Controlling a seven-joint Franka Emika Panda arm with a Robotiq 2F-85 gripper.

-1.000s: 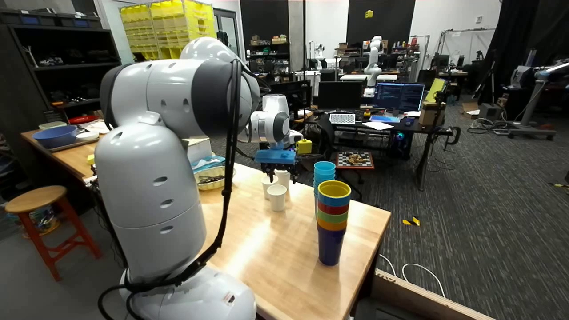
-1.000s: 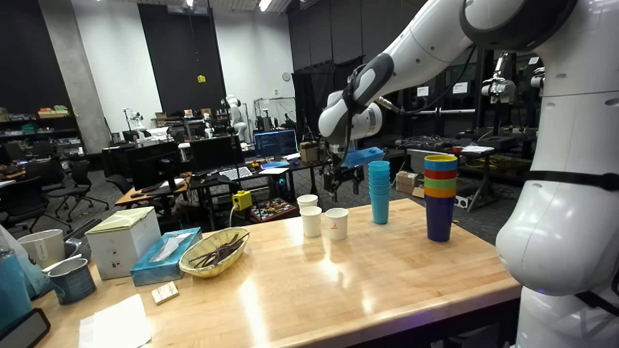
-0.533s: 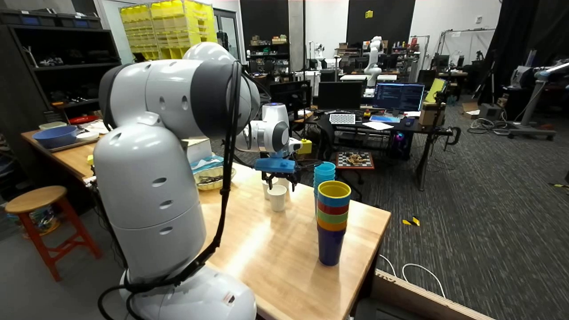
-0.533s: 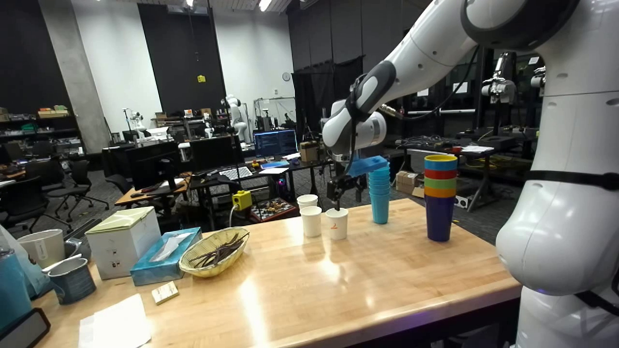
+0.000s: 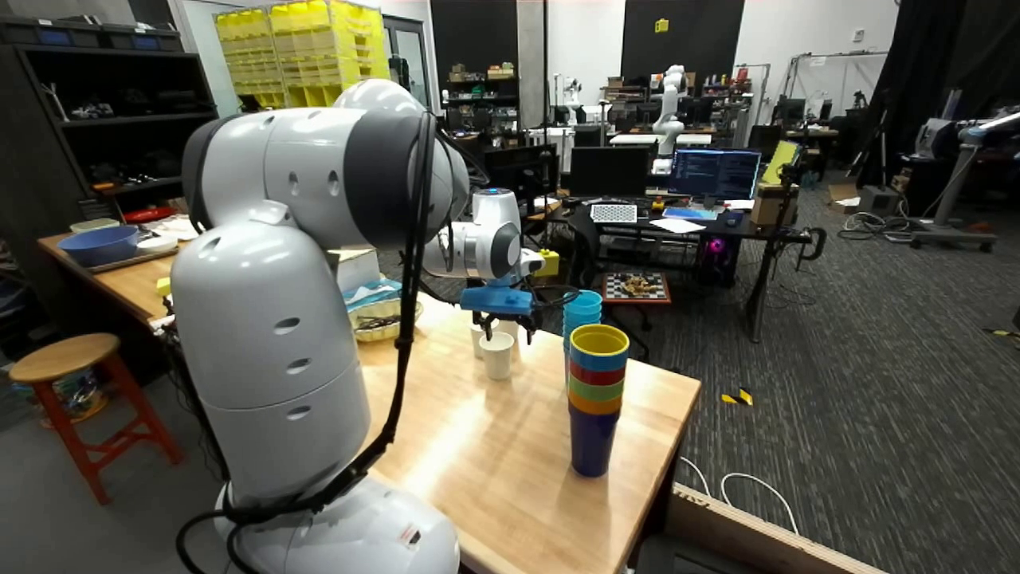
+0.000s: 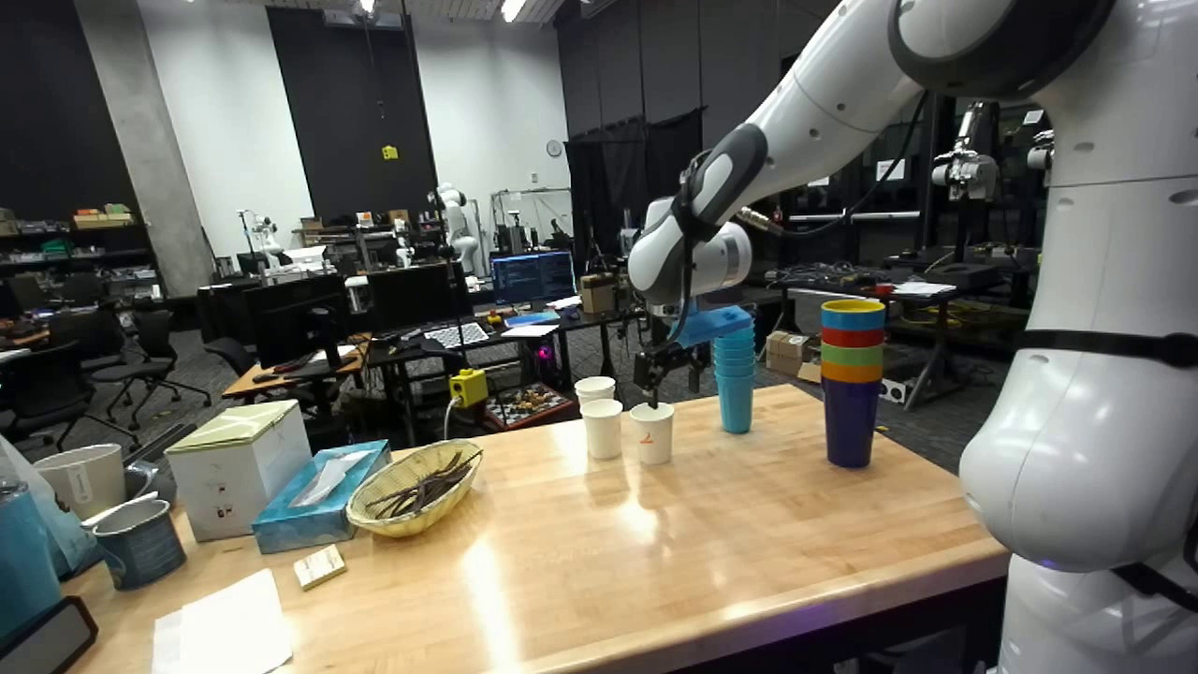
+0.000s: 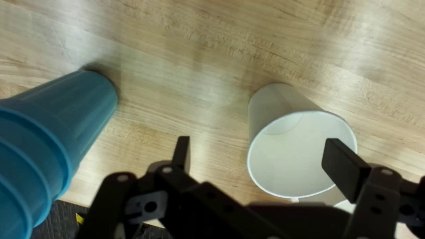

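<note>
My gripper [image 7: 259, 149] is open above the table, nothing held between its fingers. Closest to it is a white cup [image 7: 282, 156], upright, its mouth partly covered in the wrist view by the right-hand finger [image 7: 345, 166]. In an exterior view a fingertip of the gripper [image 6: 674, 393] reaches the rim of that white cup [image 6: 650, 442]; whether it dips inside I cannot tell. Two more white items, a cup [image 6: 602, 432] and a cup or stack [image 6: 594, 386], stand beside it. The other finger hangs on the side towards a stack of light blue cups [image 7: 73, 109], apart from it.
A tall stack of coloured cups [image 6: 854, 402], dark blue at its base, stands near the table's end [image 5: 637, 446]. Further along lie a yellow basket [image 6: 412, 520] with dark strips, a blue tissue box [image 6: 318, 505], a white box [image 6: 239, 477] and papers [image 6: 229, 627].
The gripper has come down towards the white cup, mostly in the first half second, with only a slight shift since. Its jaws stay open. The cups stand where they were.
</note>
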